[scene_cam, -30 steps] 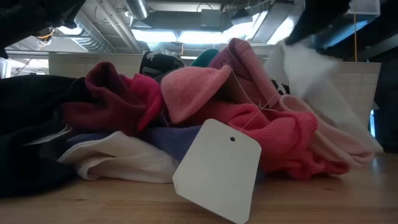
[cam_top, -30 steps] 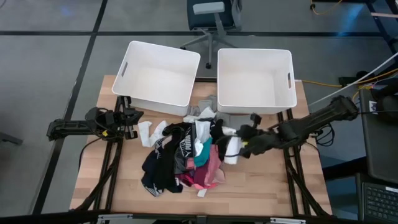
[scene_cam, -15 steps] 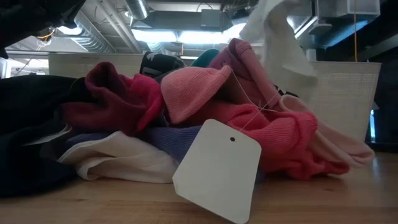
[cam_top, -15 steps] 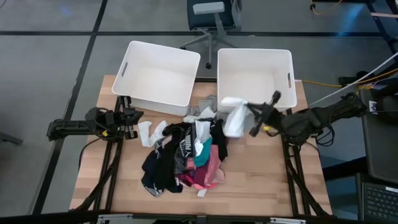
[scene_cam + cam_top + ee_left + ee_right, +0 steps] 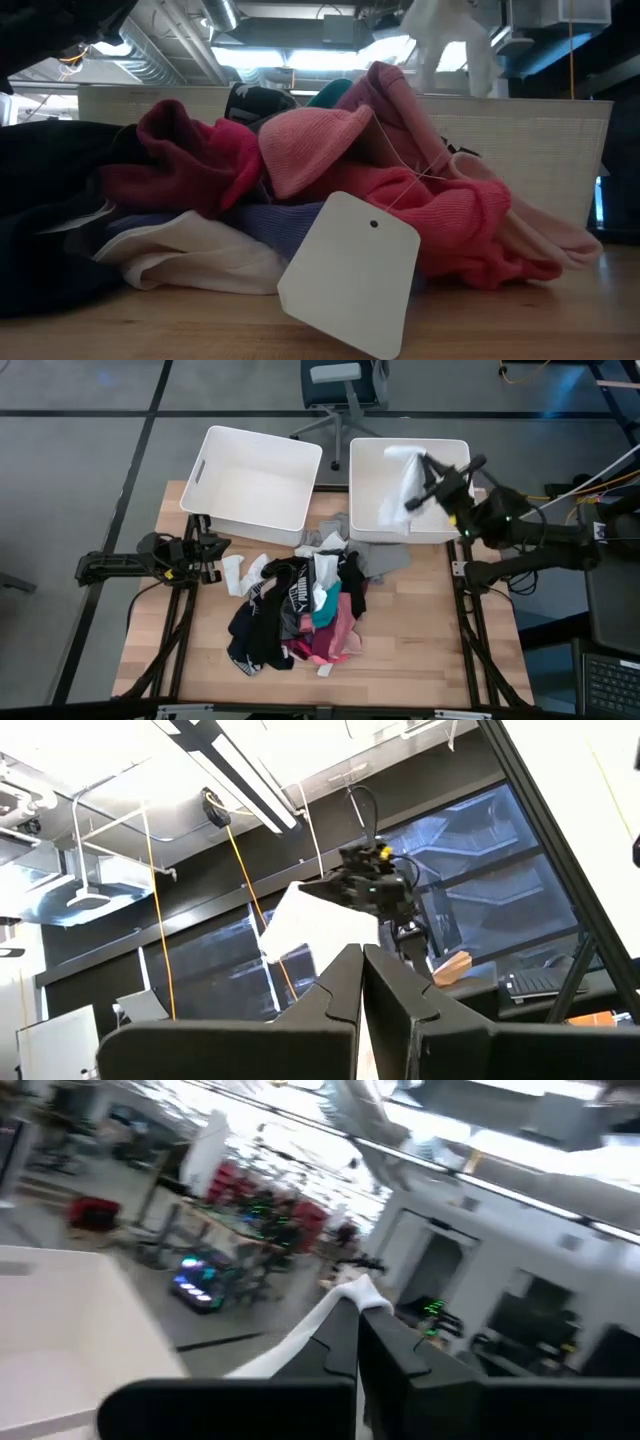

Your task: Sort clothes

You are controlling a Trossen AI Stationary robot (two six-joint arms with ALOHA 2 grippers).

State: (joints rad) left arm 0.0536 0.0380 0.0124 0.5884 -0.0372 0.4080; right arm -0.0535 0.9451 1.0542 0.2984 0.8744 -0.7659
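The clothes lie in a mixed pile (image 5: 300,610) of black, pink, teal, red and white pieces at the middle of the table; in the low view the pile (image 5: 300,180) fills the foreground. My right gripper (image 5: 422,466) is high over the right white bin (image 5: 354,490), shut on a white garment (image 5: 400,495) that also shows in the low view (image 5: 445,40). My left gripper (image 5: 215,547) waits shut at the table's left edge, touching nothing. My right gripper pinches the white garment between its two fingers at its upper end (image 5: 356,1294), where a small bit of cloth pokes out past the fingertips. The fingers come roughly level from the table's right side. The garment hangs slack below them (image 5: 290,1352), lifted clear, over the right bin.
The left white bin (image 5: 212,470) stands beside the right one at the table's far edge. A grey garment (image 5: 385,560) lies on the table just in front of the right bin. A white paper tag (image 5: 350,270) hangs off the pile at the near edge.
My right gripper has risen from the right side of the pile and gone toward the far edge, tipping up from pointing down to about level. The white garment has come with it, lifted clear of the pile, and now hangs over the right bin.
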